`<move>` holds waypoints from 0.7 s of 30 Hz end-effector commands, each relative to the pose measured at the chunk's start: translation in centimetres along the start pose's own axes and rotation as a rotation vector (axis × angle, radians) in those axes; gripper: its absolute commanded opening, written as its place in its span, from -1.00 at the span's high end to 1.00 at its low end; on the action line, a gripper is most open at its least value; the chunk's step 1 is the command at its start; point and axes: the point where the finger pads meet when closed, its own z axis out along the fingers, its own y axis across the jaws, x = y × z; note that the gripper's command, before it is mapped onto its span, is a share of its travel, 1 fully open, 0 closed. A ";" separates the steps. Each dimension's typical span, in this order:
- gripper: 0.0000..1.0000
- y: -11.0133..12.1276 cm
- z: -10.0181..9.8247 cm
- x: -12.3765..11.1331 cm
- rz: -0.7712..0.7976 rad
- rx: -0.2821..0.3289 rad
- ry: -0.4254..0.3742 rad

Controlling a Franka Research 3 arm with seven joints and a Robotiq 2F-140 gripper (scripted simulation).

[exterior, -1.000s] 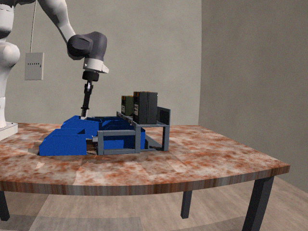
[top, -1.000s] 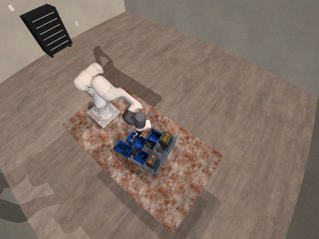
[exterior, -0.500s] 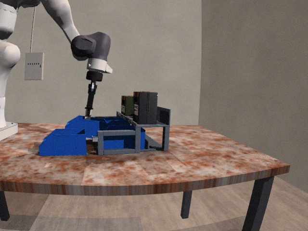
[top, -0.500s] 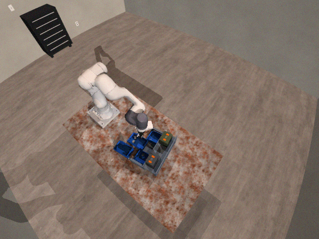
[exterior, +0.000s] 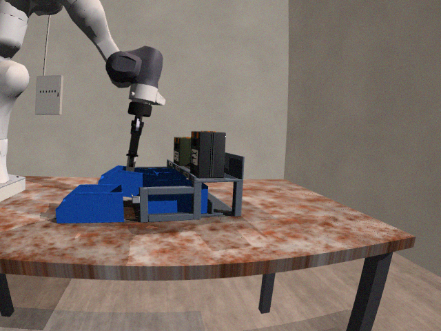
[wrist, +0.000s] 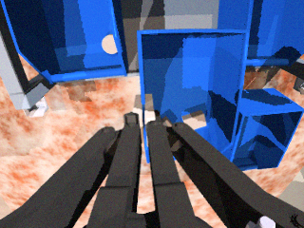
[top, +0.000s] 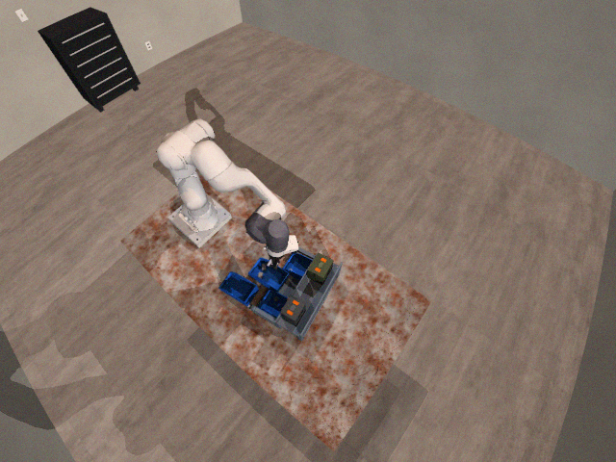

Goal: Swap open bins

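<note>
The claw [wrist: 141,117] has its fingers pinched together on a side wall of the held bin [wrist: 190,76], just before the shelf [exterior: 196,199]. The spare bin [top: 236,288] stands on the worktop [exterior: 249,231], apparently done; seating and release remain. The held bin's contents are unclear; a shelf bin [wrist: 83,26] shows a tan part [wrist: 110,45].
</note>
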 end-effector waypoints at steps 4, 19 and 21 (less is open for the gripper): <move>1.00 -0.2 -0.1 0.5 -0.028 0.009 -0.003; 1.00 -0.2 -0.3 1.6 -0.028 0.009 -0.002; 1.00 -0.2 -0.3 1.6 -0.028 0.009 -0.002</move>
